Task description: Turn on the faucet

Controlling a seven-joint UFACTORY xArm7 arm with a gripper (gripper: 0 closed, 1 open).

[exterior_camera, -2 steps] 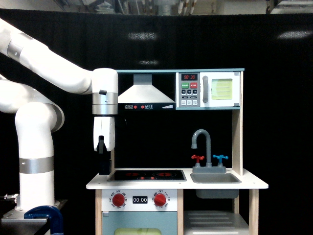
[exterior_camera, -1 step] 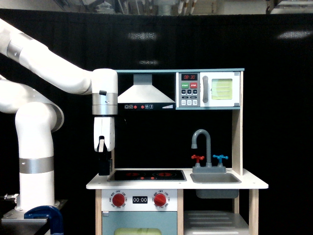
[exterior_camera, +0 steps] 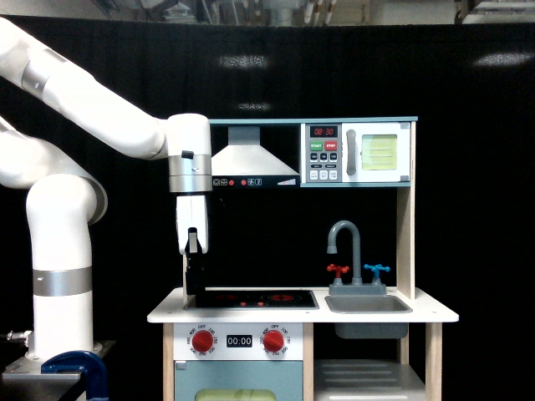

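While the jaws (exterior_camera: 194, 288) hang over the stove's left edge — spread or pressed together I cannot tell — the faucet (exterior_camera: 348, 251) stands upright well off toward the exterior view's right, behind the sink (exterior_camera: 368, 306).

A lab set: black backdrop curtain (exterior_camera: 468, 209), toy play kitchen (exterior_camera: 303, 316), clamped white robot arm (exterior_camera: 63, 251).

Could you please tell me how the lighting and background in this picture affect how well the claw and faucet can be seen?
Exterior view: sharp and evenly lit. The grey faucet stands out clearly against the black curtain. The dark claw blends into that curtain, so its jaws cannot be read. Faint glare patches show near the curtain's top.
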